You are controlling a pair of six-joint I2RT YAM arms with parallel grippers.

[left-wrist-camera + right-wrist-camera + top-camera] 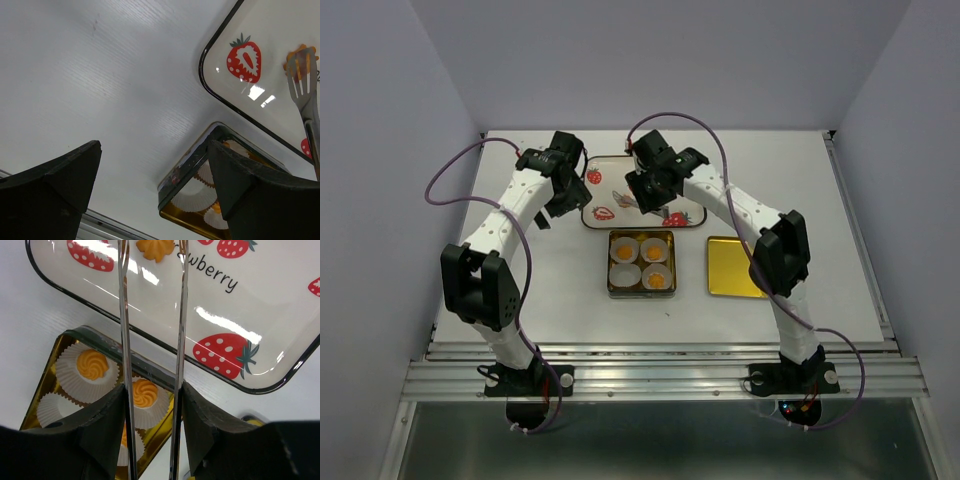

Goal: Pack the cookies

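One orange-yellow cookie (155,250) lies on the strawberry-printed tray (605,192); it also shows in the left wrist view (296,56). My right gripper (152,390) holds metal tongs (124,315), whose two arms reach over the tray with their tips on either side of that cookie. Three cookies sit in white paper cups in the gold tin (612,290): two show clearly (92,364) (145,392), the third is partly hidden by my finger. The fourth cup (623,247) is empty. My left gripper (155,145) is open and empty, above the table left of the tray.
The tin's gold lid (735,266) lies flat to the right of the tin. The tin (185,175) stands just in front of the tray. The table's near edge has a metal rail (660,375). Grey walls close in the sides and back.
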